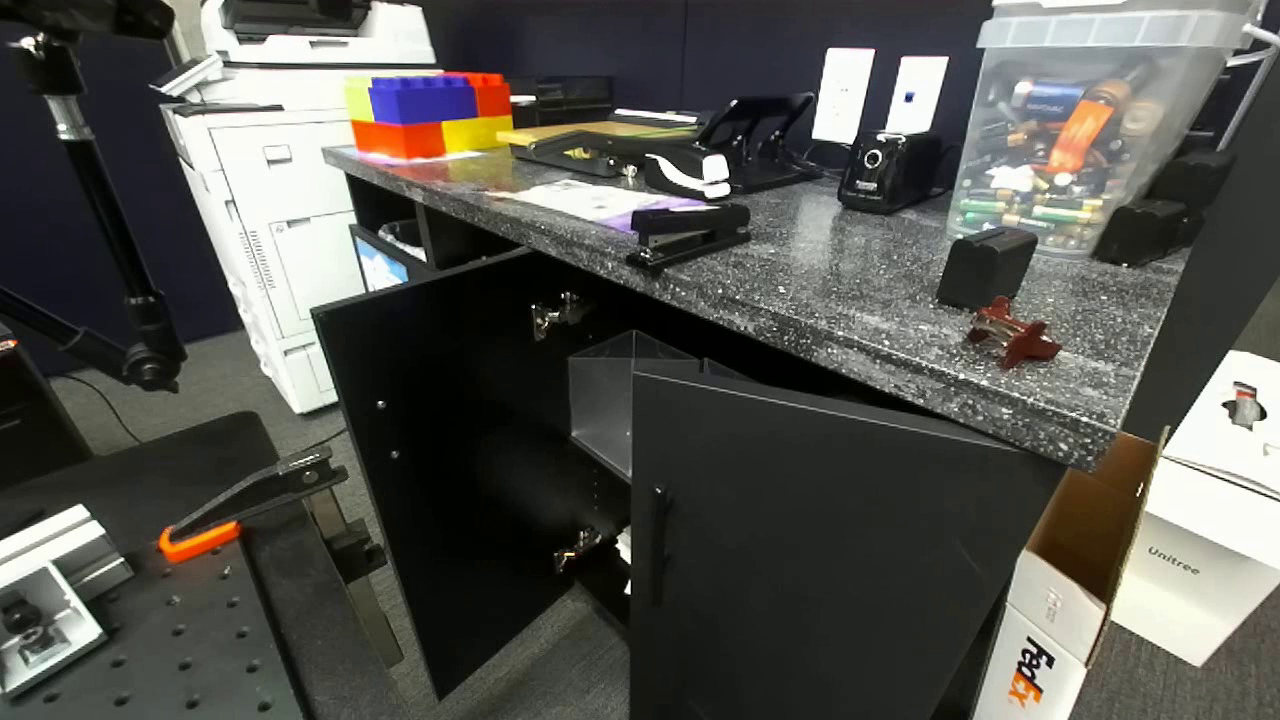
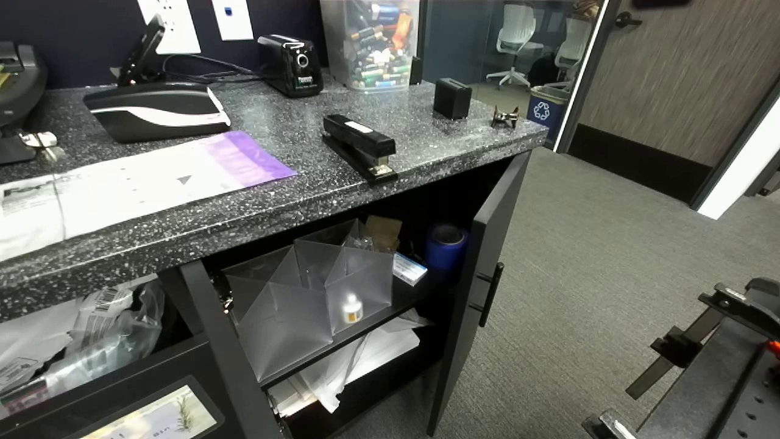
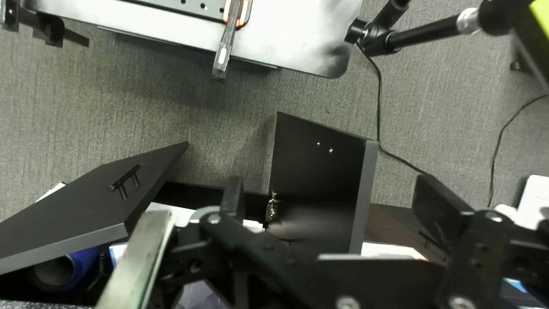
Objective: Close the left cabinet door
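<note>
While a white printer [image 1: 290, 200] is standing far left in an exterior view, the left cabinet door [image 1: 460, 470] is hanging open nearer and to its right, its inner face showing. Farther right, the matching black door [image 1: 830, 560] is also standing open. In the wrist view, the claw [image 3: 330, 189] is holding its fingers [image 3: 233, 197] wide apart, the left cabinet door showing beyond the gap.

Worktop [image 1: 830, 255] of glossy, speckled, stone-look material. On it, smooth plastic toy bricks [image 1: 425, 105], a clear plastic tub [image 2: 336, 49] and a plastic stapler [image 2: 365, 140]. Below it, the left cabinet door [image 1: 465, 460], smooth and matt, with shiny metal hinges [image 1: 546, 320]. In front of it, rough, woven-looking carpet [image 2: 567, 262].
</note>
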You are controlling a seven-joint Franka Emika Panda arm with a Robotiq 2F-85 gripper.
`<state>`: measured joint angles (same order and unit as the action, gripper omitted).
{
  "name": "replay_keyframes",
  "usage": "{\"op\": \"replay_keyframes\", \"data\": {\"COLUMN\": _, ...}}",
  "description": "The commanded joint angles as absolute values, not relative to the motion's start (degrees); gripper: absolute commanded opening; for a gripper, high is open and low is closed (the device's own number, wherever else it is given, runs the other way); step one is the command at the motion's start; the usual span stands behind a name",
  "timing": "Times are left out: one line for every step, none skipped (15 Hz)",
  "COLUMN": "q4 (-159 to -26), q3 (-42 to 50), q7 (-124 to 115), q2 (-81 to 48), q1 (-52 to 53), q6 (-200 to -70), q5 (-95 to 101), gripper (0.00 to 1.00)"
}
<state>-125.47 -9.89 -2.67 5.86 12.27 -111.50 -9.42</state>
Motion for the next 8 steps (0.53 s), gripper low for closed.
{"op": "replay_keyframes", "data": {"q4": -118.17, "q3": -10.97, "q7": -4.0, "q2": -4.8, "q1": 12.11, "q6": -114.2, "q5": -6.2, "gripper": 1.0}}
{"op": "replay_keyframes", "data": {"q4": -116.75, "q3": -11.34, "q7": -5.01, "q2": -7.35, "q1": 12.7, "q6": -115.2, "q5": -5.32, "gripper": 1.0}}
{"op": "replay_keyframes", "data": {"q4": -115.33, "q3": -11.5, "q7": -5.35, "q2": -9.55, "q1": 13.11, "q6": -115.81, "q5": -4.85, "gripper": 1.0}}
{"op": "replay_keyframes", "data": {"q4": -114.03, "q3": -11.84, "q7": -6.36, "q2": -11.51, "q1": 13.76, "q6": -116.78, "q5": -4.54, "gripper": 1.0}}
{"op": "replay_keyframes", "data": {"q4": -112.66, "q3": -12.11, "q7": -7.16, "q2": -13.32, "q1": 14.34, "q6": -117.69, "q5": -4.24, "gripper": 1.0}}
{"op": "replay_keyframes", "data": {"q4": -111.35, "q3": -12.47, "q7": -8.53, "q2": -15.05, "q1": 15.17, "q6": -118.66, "q5": -4.17, "gripper": 1.0}}
{"op": "replay_keyframes", "data": {"q4": -109.91, "q3": -12.6, "q7": -9.84, "q2": -16.78, "q1": 16.05, "q6": -119.56, "q5": -3.6, "gripper": 1.0}}
{"op": "replay_keyframes", "data": {"q4": -108.46, "q3": -12.83, "q7": -12.04, "q2": -18.63, "q1": 17.35, "q6": -120.4, "q5": -2.95, "gripper": 1.0}}
